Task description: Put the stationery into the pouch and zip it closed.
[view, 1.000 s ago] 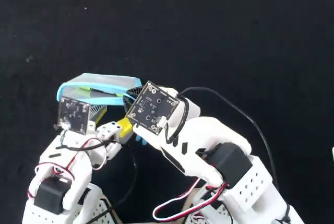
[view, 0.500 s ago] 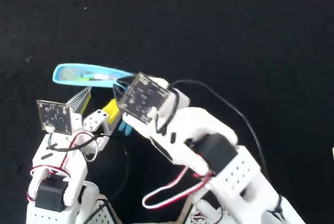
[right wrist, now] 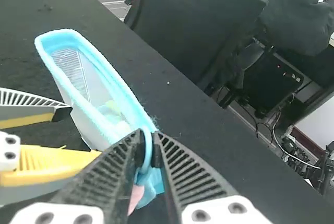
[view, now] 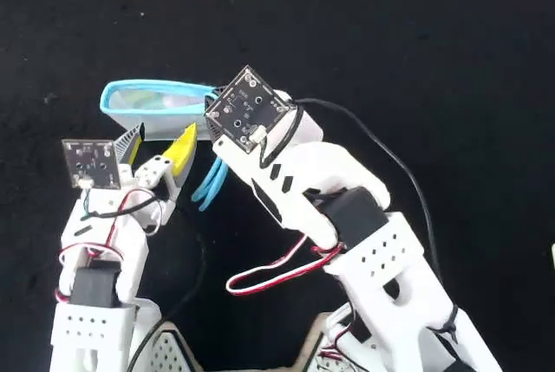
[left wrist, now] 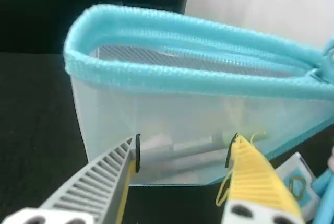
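Left gripper (left wrist: pixel 184 150): released, grey and yellow fingers spread wide at the lower side wall of the pouch; contact cannot be told.
Pouch (left wrist: pixel 172 109): translucent, blue zip rim, held upright above the black tabletop (view: pixel 390 60) between the two grippers, mouth open.
Stationery (left wrist: pixel 180 148): pale stick-shaped pieces lying inside the pouch at its bottom.
Blue cord loop (view: pixel 208 186): trails from the pouch end nearest the right arm.
Right gripper (right wrist: pixel 148 138): clenched on that blue rim end.
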You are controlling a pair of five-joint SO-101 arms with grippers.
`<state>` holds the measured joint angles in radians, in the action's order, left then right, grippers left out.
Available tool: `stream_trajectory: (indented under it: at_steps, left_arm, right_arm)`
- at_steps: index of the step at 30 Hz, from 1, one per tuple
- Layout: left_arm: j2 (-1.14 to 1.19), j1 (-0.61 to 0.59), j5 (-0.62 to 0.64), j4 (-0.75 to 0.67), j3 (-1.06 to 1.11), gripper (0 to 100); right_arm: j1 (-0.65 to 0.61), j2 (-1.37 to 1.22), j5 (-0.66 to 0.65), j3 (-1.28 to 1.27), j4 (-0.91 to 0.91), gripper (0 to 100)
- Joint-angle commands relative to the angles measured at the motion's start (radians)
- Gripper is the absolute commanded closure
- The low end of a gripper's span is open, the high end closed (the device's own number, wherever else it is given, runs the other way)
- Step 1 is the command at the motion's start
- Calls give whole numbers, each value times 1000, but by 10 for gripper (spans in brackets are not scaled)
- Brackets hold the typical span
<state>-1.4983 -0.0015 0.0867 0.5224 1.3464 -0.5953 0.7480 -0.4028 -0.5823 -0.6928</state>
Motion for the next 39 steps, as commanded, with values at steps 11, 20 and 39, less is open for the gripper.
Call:
stream_trajectory:
  at_steps: [11,20,39]
  left_arm:
    - [192,188,149,-118,-67,720]
    - [183,22,167,-144,-68,732]
    - [147,-24,175,38,-97,732]
  right_arm:
    - [29,-19,-11,85,-81,988]
    - [29,-18,-11,85,-117,988]
    - [-150,38,-11,107,-135,988]
